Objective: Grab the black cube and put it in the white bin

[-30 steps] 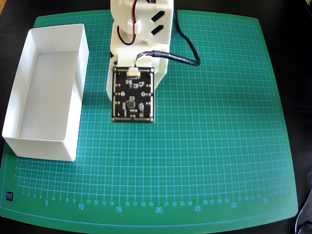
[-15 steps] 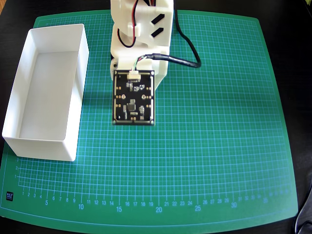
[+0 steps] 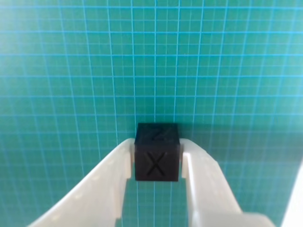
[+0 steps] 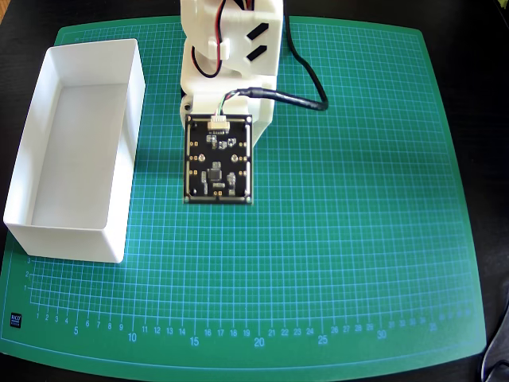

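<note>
A green cutting mat (image 4: 358, 239) with a pale grid covers the dark table (image 4: 493, 159). On its left side in the overhead view sits the white bin (image 4: 119, 215). In the wrist view, the black cube (image 3: 157, 152) is over the mat.

You see a green cutting mat (image 4: 334, 239) with a pale grid and numbered rulers. It lies on a dark desk (image 4: 493, 159).
</note>
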`<state>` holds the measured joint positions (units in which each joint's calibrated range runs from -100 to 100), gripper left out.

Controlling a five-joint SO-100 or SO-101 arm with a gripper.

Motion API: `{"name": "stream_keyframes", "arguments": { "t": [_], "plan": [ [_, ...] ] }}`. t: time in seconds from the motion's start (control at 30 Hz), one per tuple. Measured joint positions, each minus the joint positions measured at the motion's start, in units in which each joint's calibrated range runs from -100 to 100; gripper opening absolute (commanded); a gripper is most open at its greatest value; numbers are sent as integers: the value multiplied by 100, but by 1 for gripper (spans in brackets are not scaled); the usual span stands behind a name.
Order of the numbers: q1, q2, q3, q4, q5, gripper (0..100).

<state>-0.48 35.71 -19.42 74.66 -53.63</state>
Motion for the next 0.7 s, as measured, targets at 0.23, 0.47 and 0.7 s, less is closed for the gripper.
{"name": "stream_keyframes", "arguments": {
  "t": [0.23,0.47,0.7],
  "plan": [
    [0,-1020,9,1015,16,8],
    [227,-2917,0,1732,21,8],
    [1291,-3376,9,2056,237,8]
  ]
}}
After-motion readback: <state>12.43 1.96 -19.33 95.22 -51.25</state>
